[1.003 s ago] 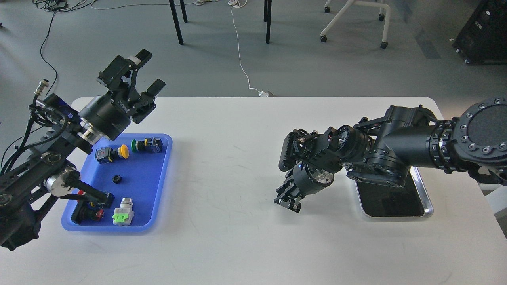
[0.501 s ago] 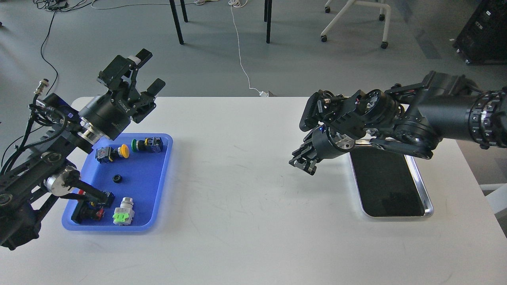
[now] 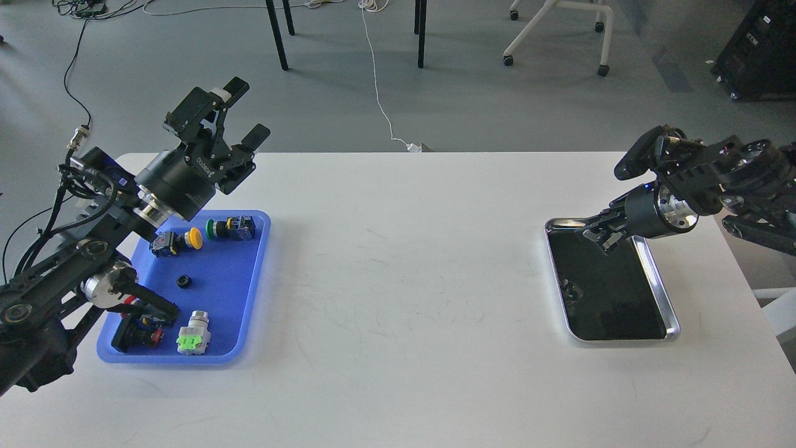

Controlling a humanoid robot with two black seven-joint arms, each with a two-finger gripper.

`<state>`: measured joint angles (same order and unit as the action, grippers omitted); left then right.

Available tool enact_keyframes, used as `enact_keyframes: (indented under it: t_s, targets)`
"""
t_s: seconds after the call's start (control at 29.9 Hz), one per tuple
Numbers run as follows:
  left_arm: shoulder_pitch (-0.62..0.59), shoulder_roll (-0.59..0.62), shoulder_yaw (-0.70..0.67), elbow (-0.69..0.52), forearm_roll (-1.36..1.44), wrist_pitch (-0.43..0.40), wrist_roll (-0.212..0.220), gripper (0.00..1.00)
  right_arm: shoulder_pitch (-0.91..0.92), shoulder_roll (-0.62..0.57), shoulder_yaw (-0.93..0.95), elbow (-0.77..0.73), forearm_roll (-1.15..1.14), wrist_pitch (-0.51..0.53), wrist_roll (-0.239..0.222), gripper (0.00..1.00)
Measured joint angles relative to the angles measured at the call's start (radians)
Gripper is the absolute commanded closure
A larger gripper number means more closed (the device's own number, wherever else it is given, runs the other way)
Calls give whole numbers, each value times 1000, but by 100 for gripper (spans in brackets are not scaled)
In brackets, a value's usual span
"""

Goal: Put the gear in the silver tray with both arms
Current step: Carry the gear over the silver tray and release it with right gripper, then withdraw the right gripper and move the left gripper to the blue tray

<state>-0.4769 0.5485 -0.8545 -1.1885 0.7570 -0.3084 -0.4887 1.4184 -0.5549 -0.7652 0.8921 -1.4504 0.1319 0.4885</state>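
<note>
the left pincer [image 3: 244,109] hangs above the far left corner of the bench [image 3: 398,298], its two fingers plainly apart and holding nothing, tilted up and away from the blue tray [image 3: 249,298] beneath it. that tray lies along the left edge and carries several push-button switches, among them a yellow-capped switch [image 3: 177,241], a green-capped switch [image 3: 231,227] and a grey switch with a green tag [image 3: 194,334]. near its middle sits a small black ring-shaped part [image 3: 183,281], which i take to be a loose ring, not the gear, though it is too small to make out teeth.

the silver tray [image 3: 660,280] lies near the right edge of the bench. a small dark shape shows on its mirror bottom towards the left rim, but i cannot tell whether that is a part or only a reflection. the right pincer [image 3: 602,235] hangs over the far end of this tray, pointing left and down; it is dark and seen nearly end-on, so i cannot tell whether its fingers are apart or together, nor make out the gear i take them to hold.

as i judge it, the step in hand is the right pincer carrying the gear, already picked from the bench, to the silver tray. the next move calls for the right pincer to descend into the silver tray and let go of the gear, while the left pincer stays put. a part so small and low will likely slip unless the fingers close squarely across it.
</note>
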Motion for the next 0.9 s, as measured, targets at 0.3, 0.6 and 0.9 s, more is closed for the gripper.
enact_keyframes:
  t_s: [0.3,0.6,0.9]
  targets:
    - [-2,0,4,0,1,-1,0,2,-128,-25,4,-32,-1,-31,0,84]
    - [-2,1,4,0,1,-2,0,2,-133,-14,29,-8,5,-43,0,80]
    - [-2,4,6,-12,1,1,0,2,-133,-35,41,28,11,-43,0,15]
